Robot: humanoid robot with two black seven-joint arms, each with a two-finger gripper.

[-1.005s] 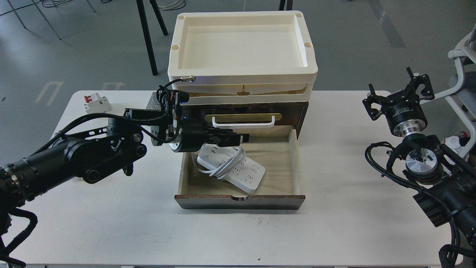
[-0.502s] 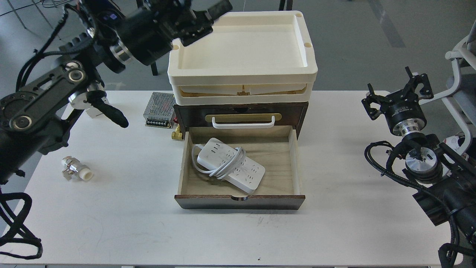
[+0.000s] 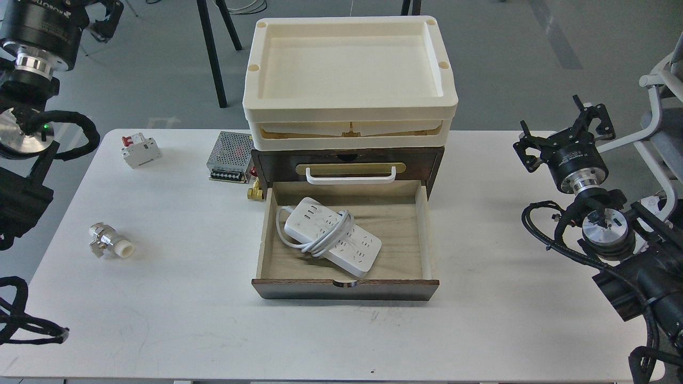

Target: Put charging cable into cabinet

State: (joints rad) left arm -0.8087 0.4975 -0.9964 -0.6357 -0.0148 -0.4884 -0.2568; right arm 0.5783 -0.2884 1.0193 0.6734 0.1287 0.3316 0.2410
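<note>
The charging cable (image 3: 331,236), a white power strip with its cord looped around the middle, lies flat and diagonal inside the open drawer (image 3: 346,288) of the dark brown cabinet (image 3: 347,158). Nothing holds it. The cream trays (image 3: 349,64) sit stacked on the cabinet. My left gripper (image 3: 98,10) is raised at the top left edge, far from the drawer and partly cut off. My right gripper (image 3: 563,133) hovers off the table's right end, fingers spread and empty.
On the white table (image 3: 160,320), left of the cabinet, stand a perforated metal power-supply box (image 3: 230,157) and a white breaker with a red switch (image 3: 140,150). A metal fitting (image 3: 110,242) lies at the left. A brass piece (image 3: 256,191) sits by the drawer's back left corner.
My left arm has pulled up and away from the drawer to the top left corner. The power strip stays in the drawer. The right arm has barely moved.
</note>
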